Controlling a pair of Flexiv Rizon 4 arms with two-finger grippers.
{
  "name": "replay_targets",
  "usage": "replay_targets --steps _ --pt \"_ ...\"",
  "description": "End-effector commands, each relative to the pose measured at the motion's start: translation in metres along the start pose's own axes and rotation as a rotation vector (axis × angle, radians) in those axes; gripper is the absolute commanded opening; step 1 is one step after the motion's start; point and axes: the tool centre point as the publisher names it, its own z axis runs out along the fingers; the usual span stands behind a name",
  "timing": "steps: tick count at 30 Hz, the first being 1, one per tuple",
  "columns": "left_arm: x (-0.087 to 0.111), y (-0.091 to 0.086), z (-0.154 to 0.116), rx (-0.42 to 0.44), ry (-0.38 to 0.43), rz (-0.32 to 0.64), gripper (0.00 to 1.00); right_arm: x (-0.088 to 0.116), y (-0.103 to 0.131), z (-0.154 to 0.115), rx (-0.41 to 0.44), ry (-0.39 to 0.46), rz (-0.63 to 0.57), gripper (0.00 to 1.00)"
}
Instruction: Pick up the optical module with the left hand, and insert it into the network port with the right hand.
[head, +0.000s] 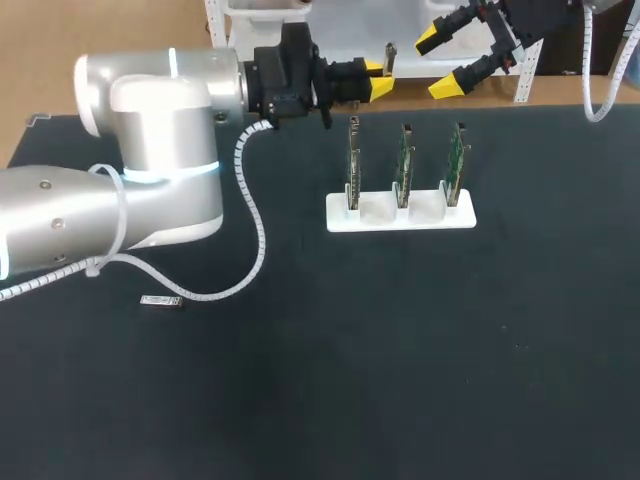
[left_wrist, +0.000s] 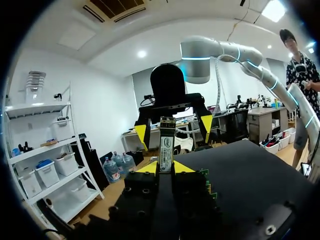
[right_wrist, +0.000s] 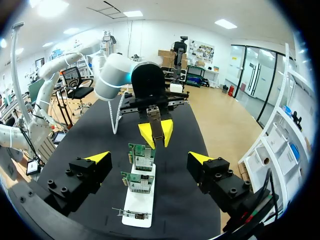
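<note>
Optical module (left_wrist: 166, 142) is clamped betw. the left gripper's (left_wrist: 166, 168) yellow tips, sticking out past them, above the far edge of the table (head: 400, 380). It faces the right gripper (head: 437, 64), whose fingers are wide apart. Nearer in stands a white rack (head: 400, 216) w/ three network cards (head: 405, 160). A small grey piece (head: 160, 300), prob. a second module, lies by the left arm.

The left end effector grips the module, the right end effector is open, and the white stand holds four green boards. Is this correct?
Not quite: the white stand holds three green boards, not four, as the head view shows. The left end effector does grip the module, and the right end effector is open.
</note>
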Motion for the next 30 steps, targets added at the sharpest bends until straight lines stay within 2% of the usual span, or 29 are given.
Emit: replay_targets --steps 1,5,13,30 --pt "0.004 0.01 0.008 0.085 -0.008 -0.002 0.0 0.0 0.002 0.0 0.003 0.0 0.0 1.0" --pt "0.006 0.011 0.013 0.135 -0.027 -0.013 0.0 0.0 0.002 0.0 0.003 0.0 0.0 1.0" --pt "0.009 0.007 0.021 0.201 -0.013 -0.026 0.0 0.0 0.002 0.0 0.003 0.0 0.0 1.0" --pt "0.013 -0.006 0.021 0.128 0.019 -0.081 0.0 0.0 0.002 0.0 0.003 0.0 0.0 1.0"
